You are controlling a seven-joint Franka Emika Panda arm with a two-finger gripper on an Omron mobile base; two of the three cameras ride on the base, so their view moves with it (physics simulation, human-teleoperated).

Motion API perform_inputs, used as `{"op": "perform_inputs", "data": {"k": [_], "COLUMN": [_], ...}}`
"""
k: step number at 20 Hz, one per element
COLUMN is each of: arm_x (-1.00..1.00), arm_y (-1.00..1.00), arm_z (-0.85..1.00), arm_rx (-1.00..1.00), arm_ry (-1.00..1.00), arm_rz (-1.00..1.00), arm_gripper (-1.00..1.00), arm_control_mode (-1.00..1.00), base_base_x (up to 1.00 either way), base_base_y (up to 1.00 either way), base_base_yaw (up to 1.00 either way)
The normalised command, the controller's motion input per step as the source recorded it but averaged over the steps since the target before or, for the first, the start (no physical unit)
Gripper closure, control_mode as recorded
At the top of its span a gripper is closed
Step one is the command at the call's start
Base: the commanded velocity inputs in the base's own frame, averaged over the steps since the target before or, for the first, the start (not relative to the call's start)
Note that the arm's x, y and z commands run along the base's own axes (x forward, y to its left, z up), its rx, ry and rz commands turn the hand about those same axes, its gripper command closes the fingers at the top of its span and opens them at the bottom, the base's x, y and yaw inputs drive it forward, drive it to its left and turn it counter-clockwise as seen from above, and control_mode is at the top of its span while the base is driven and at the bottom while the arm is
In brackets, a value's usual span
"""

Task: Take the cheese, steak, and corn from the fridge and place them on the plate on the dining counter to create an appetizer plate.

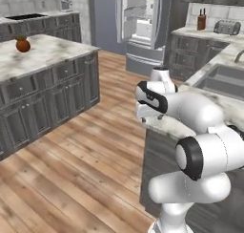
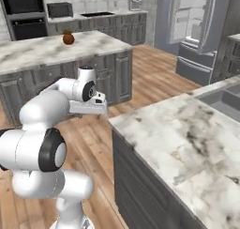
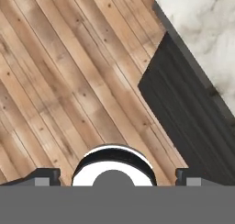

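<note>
Right under the hand cam it's just wooden floor (image 3: 69,81), planks running diagonally, with the claw (image 3: 117,176) hanging over it, both tips spread wide apart and nothing between them. Corner of the dining counter (image 3: 202,30) pokes into the top right of that view, white and grey veined marble over a dark panelled side.

From the base views that counter (image 2: 187,143) is a long slab running away from the robot toward the back right, with the grey sink (image 1: 224,79) set into it further along. Fridge (image 1: 143,26) is at the far end of the room, doors swung open, pale shelves facing us. Can't make out any food inside, too small.

Off to the left there's a smaller marble island (image 1: 43,55) with dark cabinets and a reddish round thing (image 1: 23,45) on top.
</note>
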Motion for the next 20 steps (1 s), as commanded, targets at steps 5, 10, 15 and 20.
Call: {"op": "perform_inputs", "data": {"k": [5,10,15,20], "arm_x": [0.0,0.0,0.0,0.0], "arm_y": [0.0,0.0,0.0,0.0], "arm_z": [0.0,0.0,0.0,0.0], "arm_rx": [0.0,0.0,0.0,0.0], "arm_ry": [0.0,0.0,0.0,0.0], "arm_rz": [0.0,0.0,0.0,0.0], "arm_gripper": [-1.0,-1.0,-1.0,-1.0], "arm_control_mode": [1.0,1.0,1.0,1.0], "base_base_x": [1.0,1.0,1.0,1.0], "base_base_y": [1.0,1.0,1.0,0.98], "base_base_yaw": [-0.32,-0.34,-0.4,-0.43]}}
